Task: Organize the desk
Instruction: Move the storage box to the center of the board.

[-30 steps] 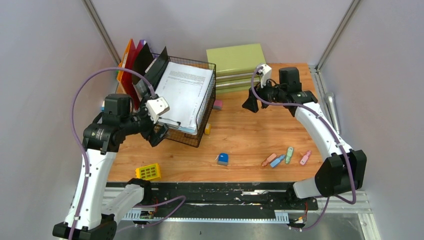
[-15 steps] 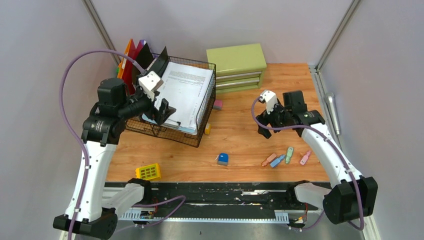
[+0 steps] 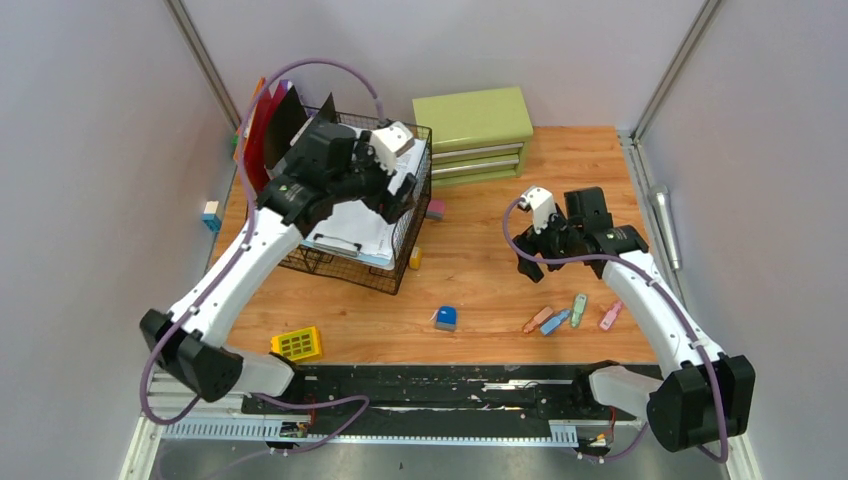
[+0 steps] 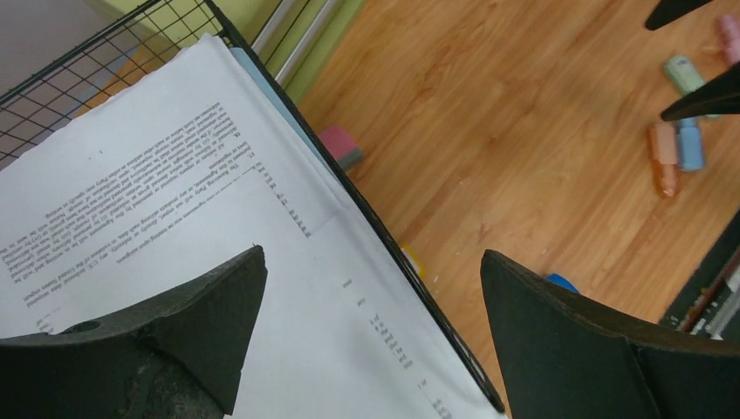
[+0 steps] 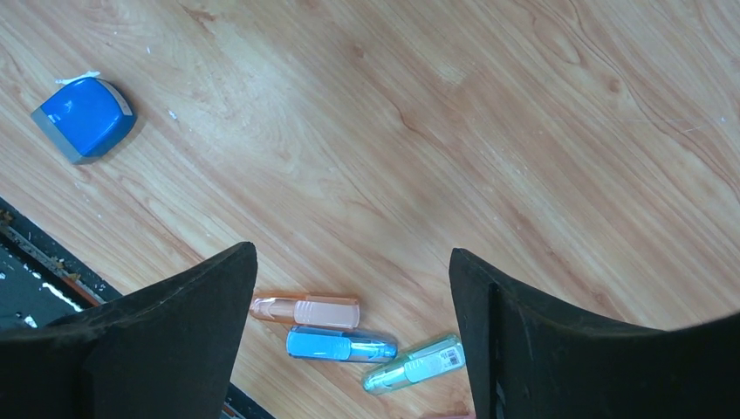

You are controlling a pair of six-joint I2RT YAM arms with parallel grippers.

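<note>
Desk (image 3: 480,270) is lying flat beneath both grippers, with its black and metal rail (image 3: 420,385) running along the near edge by the arm bases. Its long axis is running side to side in the top view, from one arm across to the other, and the plank grain is following it. In the right wrist view the grain is crossing on a diagonal.

Right gripper (image 5: 351,251) is hanging above bare wood, jaws standing wide and gripping nothing. Just nearward of its fingertips, an orange highlighter (image 5: 305,311), a blue highlighter (image 5: 340,346) and a green highlighter (image 5: 414,363) are lying together. A blue block (image 5: 85,118) is sitting apart from them, toward the left arm's side of this gripper.

Left gripper (image 4: 373,255) is hovering farther back, jaws spread wide and empty, over the rim of a wire basket (image 4: 78,78) holding printed papers (image 4: 174,218). Desk wood is showing below it, toward the right arm's side. A pink eraser (image 4: 340,147) is lying there beside the basket. Farthest back, a green drawer cabinet (image 3: 475,120) is standing at the desk's far edge.
</note>
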